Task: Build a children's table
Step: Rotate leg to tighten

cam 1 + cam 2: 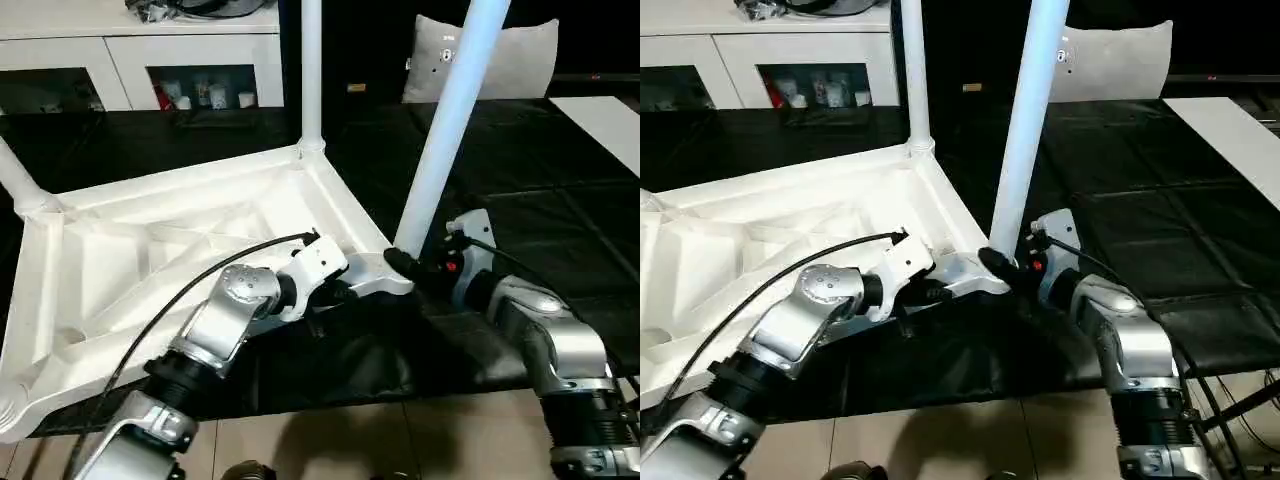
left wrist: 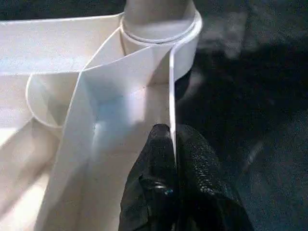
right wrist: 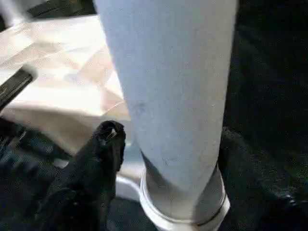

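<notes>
While left hand pinches tabletop rim, right hand grips leg; black mat beneath.

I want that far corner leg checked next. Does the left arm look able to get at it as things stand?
Probably not straight away: the left hand is pinched on the tabletop's rim at the near corner. Released, the way along that rim to the far leg looks open.

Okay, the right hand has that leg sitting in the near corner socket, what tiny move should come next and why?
Probably press the leg further down while straightening it. It leans away from upright, unlike the far leg, though its base already sits in the corner socket. The right hand grips it low down, and the left hand pinches the tabletop's rim, steadying it.
</notes>
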`<state>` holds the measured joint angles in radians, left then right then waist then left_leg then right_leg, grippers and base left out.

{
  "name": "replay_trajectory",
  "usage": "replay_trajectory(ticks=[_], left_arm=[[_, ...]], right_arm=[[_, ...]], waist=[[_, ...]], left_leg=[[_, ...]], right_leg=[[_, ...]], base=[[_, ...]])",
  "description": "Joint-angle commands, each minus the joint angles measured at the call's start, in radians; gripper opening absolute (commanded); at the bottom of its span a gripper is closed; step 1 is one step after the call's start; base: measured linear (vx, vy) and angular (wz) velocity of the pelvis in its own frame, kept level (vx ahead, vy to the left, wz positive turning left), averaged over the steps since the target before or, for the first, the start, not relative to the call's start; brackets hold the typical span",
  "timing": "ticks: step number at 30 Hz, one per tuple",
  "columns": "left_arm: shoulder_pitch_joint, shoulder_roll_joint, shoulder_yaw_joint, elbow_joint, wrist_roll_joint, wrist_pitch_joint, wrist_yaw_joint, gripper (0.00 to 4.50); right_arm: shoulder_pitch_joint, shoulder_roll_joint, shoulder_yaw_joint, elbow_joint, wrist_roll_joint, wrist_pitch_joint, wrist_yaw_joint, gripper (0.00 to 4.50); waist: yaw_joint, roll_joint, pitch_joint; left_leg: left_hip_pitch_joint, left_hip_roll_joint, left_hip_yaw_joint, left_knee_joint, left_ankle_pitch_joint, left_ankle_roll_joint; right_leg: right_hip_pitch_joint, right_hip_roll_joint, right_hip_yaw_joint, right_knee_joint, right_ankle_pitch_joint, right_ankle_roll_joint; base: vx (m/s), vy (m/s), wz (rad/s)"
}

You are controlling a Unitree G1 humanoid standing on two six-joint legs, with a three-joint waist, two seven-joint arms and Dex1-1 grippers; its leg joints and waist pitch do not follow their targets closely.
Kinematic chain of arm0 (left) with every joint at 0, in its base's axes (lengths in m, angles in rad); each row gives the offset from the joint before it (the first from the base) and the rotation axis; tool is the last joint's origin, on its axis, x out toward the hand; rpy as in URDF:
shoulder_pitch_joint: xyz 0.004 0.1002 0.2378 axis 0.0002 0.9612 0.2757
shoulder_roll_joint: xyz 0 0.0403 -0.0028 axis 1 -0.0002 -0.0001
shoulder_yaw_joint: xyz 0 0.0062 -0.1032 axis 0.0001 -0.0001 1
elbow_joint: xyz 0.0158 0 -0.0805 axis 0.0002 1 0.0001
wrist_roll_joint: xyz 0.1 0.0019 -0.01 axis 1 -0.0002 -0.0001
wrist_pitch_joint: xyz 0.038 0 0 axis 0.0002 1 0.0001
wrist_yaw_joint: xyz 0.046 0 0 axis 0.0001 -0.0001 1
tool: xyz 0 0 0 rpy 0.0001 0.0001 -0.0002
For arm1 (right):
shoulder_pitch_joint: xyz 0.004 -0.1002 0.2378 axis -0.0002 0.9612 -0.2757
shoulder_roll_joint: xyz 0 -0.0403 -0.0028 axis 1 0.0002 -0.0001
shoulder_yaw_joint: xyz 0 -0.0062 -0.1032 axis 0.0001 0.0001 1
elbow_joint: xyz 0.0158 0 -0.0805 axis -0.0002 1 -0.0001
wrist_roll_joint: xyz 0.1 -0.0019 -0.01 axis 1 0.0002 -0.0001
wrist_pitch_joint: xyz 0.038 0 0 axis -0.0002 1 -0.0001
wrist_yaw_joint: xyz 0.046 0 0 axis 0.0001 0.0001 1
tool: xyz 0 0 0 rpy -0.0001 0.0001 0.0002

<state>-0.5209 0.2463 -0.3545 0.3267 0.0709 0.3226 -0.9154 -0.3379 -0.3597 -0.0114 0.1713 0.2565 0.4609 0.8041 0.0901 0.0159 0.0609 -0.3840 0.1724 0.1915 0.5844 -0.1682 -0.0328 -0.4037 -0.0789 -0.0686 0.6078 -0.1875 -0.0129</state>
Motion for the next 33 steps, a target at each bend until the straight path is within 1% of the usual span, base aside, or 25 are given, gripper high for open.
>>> replay_trajectory(ticks=[1, 2, 3, 4, 5, 6, 7, 9, 10, 11, 12, 13, 14, 15, 16, 17, 18, 19, 21, 22, 23, 24, 26, 29, 33], left_arm=[[-0.012, -0.001, -0.007, -0.024, -0.018, -0.057, -0.034, 0.00], [-0.013, 0.029, -0.014, -0.022, -0.023, -0.094, -0.088, 0.00], [-0.012, 0.052, -0.020, -0.023, -0.033, -0.126, -0.134, 0.00], [-0.012, 0.052, -0.020, -0.023, -0.033, -0.126, -0.134, 0.00], [-0.010, 0.076, -0.027, -0.027, -0.048, -0.154, -0.189, 0.00], [-0.009, 0.080, -0.029, -0.028, -0.050, -0.157, -0.198, 0.00], [-0.008, 0.100, -0.038, -0.035, -0.059, -0.168, -0.236, 0.00], [-0.007, 0.138, -0.060, -0.041, -0.064, -0.197, -0.302, 0.00], [-0.007, 0.142, -0.062, -0.041, -0.064, -0.201, -0.310, 0.00], [-0.007, 0.168, -0.077, -0.042, -0.064, -0.226, -0.361, 0.00], [-0.007, 0.177, -0.081, -0.040, -0.067, -0.239, -0.382, 0.00], [-0.007, 0.183, -0.085, -0.039, -0.069, -0.246, -0.399, 0.00], [-0.007, 0.191, -0.090, -0.041, -0.072, -0.254, -0.420, 0.00], [-0.007, 0.199, -0.096, -0.043, -0.075, -0.260, -0.439, 0.00], [-0.008, 0.208, -0.103, -0.046, -0.074, -0.266, -0.456, 0.00], [-0.010, 0.220, -0.111, -0.046, -0.074, -0.277, -0.481, 0.00], [-0.010, 0.220, -0.111, -0.046, -0.074, -0.277, -0.481, 0.00], [-0.011, 0.225, -0.115, -0.047, -0.075, -0.282, -0.494, 0.00], [-0.013, 0.232, -0.122, -0.046, -0.077, -0.290, -0.509, 0.00], [-0.015, 0.235, -0.125, -0.045, -0.077, -0.294, -0.513, 0.00], [-0.017, 0.235, -0.127, -0.040, -0.074, -0.305, -0.516, 0.00], [-0.017, 0.235, -0.127, -0.040, -0.074, -0.305, -0.516, 0.00], [-0.019, 0.230, -0.125, -0.033, -0.075, -0.313, -0.517, 0.00], [-0.019, 0.226, -0.124, -0.031, -0.077, -0.316, -0.518, 0.00], [-0.015, 0.222, -0.125, -0.030, -0.080, -0.318, -0.513, 0.00]], right_arm=[[0.010, -0.010, 0.036, 0.004, 0.019, -0.023, 0.076, 3.57], [0.018, -0.067, 0.056, 0.000, 0.018, -0.049, 0.170, 3.66], [0.020, -0.104, 0.069, -0.007, 0.021, -0.046, 0.225, 3.75], [0.020, -0.104, 0.069, -0.007, 0.021, -0.046, 0.225, 3.85], [0.018, -0.138, 0.084, -0.012, 0.020, -0.044, 0.274, 3.94], [0.017, -0.142, 0.086, -0.011, 0.019, -0.046, 0.279, 4.02], [0.011, -0.160, 0.095, -0.002, 0.008, -0.061, 0.301, 4.10], [-0.003, -0.191, 0.113, 0.022, -0.008, -0.098, 0.349, 4.10], [-0.005, -0.194, 0.116, 0.024, -0.009, -0.100, 0.356, 4.10], [-0.011, -0.218, 0.128, 0.031, 0.003, -0.112, 0.420, 4.10], [-0.014, -0.227, 0.134, 0.034, 0.014, -0.116, 0.453, 4.10], [-0.015, -0.236, 0.139, 0.034, 0.024, -0.115, 0.481, 3.95], [-0.014, -0.246, 0.146, 0.030, 0.035, -0.110, 0.512, 3.78], [-0.012, -0.256, 0.155, 0.023, 0.043, -0.103, 0.542, 3.78], [-0.008, -0.265, 0.163, 0.012, 0.054, -0.091, 0.573, 3.74], [-0.004, -0.275, 0.174, -0.001, 0.074, -0.067, 0.612, 3.74], [-0.004, -0.275, 0.174, -0.001, 0.074, -0.067, 0.612, 3.63], [-0.002, -0.281, 0.182, -0.008, 0.081, -0.058, 0.631, 3.36], [-0.002, -0.286, 0.193, -0.013, 0.089, -0.053, 0.652, 3.27], [-0.002, -0.286, 0.197, -0.015, 0.091, -0.050, 0.658, 3.17], [-0.003, -0.283, 0.205, -0.015, 0.098, -0.048, 0.672, 3.17], [-0.003, -0.283, 0.205, -0.015, 0.098, -0.048, 0.674, 3.03], [-0.003, -0.273, 0.210, -0.012, 0.098, -0.055, 0.682, 2.87], [-0.001, -0.271, 0.217, -0.015, 0.101, -0.054, 0.689, 2.59], [0.009, -0.268, 0.224, -0.024, 0.108, -0.052, 0.691, 2.22]], waist=[[0.006, -0.010, -0.057], [0.006, -0.010, -0.058], [0.009, -0.014, -0.060], [0.012, -0.012, -0.060], [0.013, -0.011, -0.060], [0.015, -0.010, -0.060], [0.016, -0.010, -0.060], [0.024, -0.011, -0.060], [0.026, -0.011, -0.059], [0.032, -0.009, -0.061], [0.036, -0.009, -0.060], [0.037, -0.008, -0.059], [0.042, -0.009, -0.060], [0.047, -0.011, -0.060], [0.050, -0.010, -0.060], [0.052, -0.015, -0.061], [0.053, -0.014, -0.061], [0.053, -0.014, -0.060], [0.056, -0.017, -0.060], [0.056, -0.017, -0.060], [0.056, -0.017, -0.061], [0.056, -0.016, -0.060], [0.056, -0.015, -0.061], [0.056, -0.016, -0.062], [0.057, -0.017, -0.061]], left_leg=[[0.018, 0.059, -0.030, -0.070, -0.246, 0.041], [0.016, 0.059, -0.030, -0.068, -0.239, 0.045], [0.016, 0.060, -0.029, -0.067, -0.227, 0.051], [0.018, 0.059, -0.029, -0.065, -0.222, 0.057], [0.014, 0.059, -0.029, -0.065, -0.213, 0.065], [0.016, 0.062, -0.028, -0.064, -0.209, 0.066], [0.016, 0.062, -0.028, -0.064, -0.209, 0.066], [0.019, 0.064, -0.027, -0.064, -0.218, 0.061], [0.020, 0.064, -0.026, -0.065, -0.219, 0.059], [0.022, 0.065, -0.026, -0.064, -0.224, 0.056], [0.023, 0.068, -0.026, -0.066, -0.233, 0.054], [0.022, 0.069, -0.026, -0.067, -0.236, 0.052], [0.024, 0.069, -0.027, -0.067, -0.244, 0.051], [0.025, 0.070, -0.025, -0.066, -0.244, 0.052], [0.024, 0.071, -0.026, -0.065, -0.245, 0.053], [0.023, 0.071, -0.026, -0.066, -0.236, 0.055], [0.023, 0.071, -0.026, -0.065, -0.233, 0.057], [0.023, 0.071, -0.026, -0.066, -0.234, 0.056], [0.022, 0.070, -0.026, -0.065, -0.236, 0.049], [0.022, 0.070, -0.026, -0.065, -0.236, 0.049], [0.022, 0.070, -0.028, -0.066, -0.235, 0.047], [0.022, 0.069, -0.027, -0.066, -0.238, 0.047], [0.022, 0.070, -0.027, -0.065, -0.234, 0.044], [0.022, 0.070, -0.027, -0.065, -0.230, 0.043], [0.021, 0.068, -0.027, -0.064, -0.225, 0.044]], right_leg=[[0.044, -0.078, 0.050, -0.092, -0.290, -0.155], [0.045, -0.079, 0.050, -0.091, -0.276, -0.162], [0.049, -0.079, 0.049, -0.088, -0.258, -0.168], [0.048, -0.078, 0.050, -0.087, -0.250, -0.172], [0.048, -0.078, 0.049, -0.084, -0.234, -0.181], [0.047, -0.078, 0.048, -0.083, -0.229, -0.188], [0.046, -0.078, 0.048, -0.082, -0.227, -0.190], [0.044, -0.080, 0.048, -0.081, -0.243, -0.199], [0.044, -0.080, 0.049, -0.083, -0.248, -0.198], [0.043, -0.080, 0.049, -0.082, -0.256, -0.202], [0.043, -0.079, 0.049, -0.082, -0.263, -0.200], [0.043, -0.080, 0.050, -0.081, -0.265, -0.199], [0.044, -0.080, 0.050, -0.080, -0.269, -0.200], [0.043, -0.081, 0.051, -0.080, -0.266, -0.202], [0.043, -0.082, 0.051, -0.079, -0.267, -0.203], [0.044, -0.082, 0.051, -0.076, -0.263, -0.204], [0.044, -0.083, 0.051, -0.077, -0.262, -0.204], [0.042, -0.082, 0.051, -0.078, -0.269, -0.205], [0.043, -0.084, 0.052, -0.079, -0.293, -0.198], [0.043, -0.084, 0.052, -0.079, -0.293, -0.198], [0.043, -0.085, 0.051, -0.079, -0.304, -0.191], [0.042, -0.085, 0.051, -0.080, -0.308, -0.190], [0.041, -0.084, 0.051, -0.079, -0.299, -0.193], [0.041, -0.083, 0.051, -0.077, -0.284, -0.198], [0.043, -0.084, 0.051, -0.078, -0.290, -0.194]], base=[[0.000, 0.000, 0.00], [0.000, 0.000, 0.00], [0.000, 0.000, 0.00], [0.000, 0.000, 0.00], [0.000, 0.000, 0.00], [0.000, 0.000, 0.00], [0.000, 0.000, 0.00], [0.000, 0.000, 0.00], [0.000, 0.000, 0.00], [0.000, 0.000, 0.00], [0.000, 0.000, 0.00], [0.000, 0.000, 0.00], [0.000, 0.000, 0.00], [0.000, 0.000, 0.00], [0.000, 0.000, 0.00], [0.000, 0.000, 0.00], [0.000, 0.000, 0.00], [0.000, 0.000, 0.00], [0.000, 0.000, 0.00], [0.000, 0.000, 0.00], [0.000, 0.000, 0.00], [0.000, 0.000, 0.00], [0.000, 0.000, 0.00], [0.000, 0.000, 0.00], [0.000, 0.000, 0.00]])
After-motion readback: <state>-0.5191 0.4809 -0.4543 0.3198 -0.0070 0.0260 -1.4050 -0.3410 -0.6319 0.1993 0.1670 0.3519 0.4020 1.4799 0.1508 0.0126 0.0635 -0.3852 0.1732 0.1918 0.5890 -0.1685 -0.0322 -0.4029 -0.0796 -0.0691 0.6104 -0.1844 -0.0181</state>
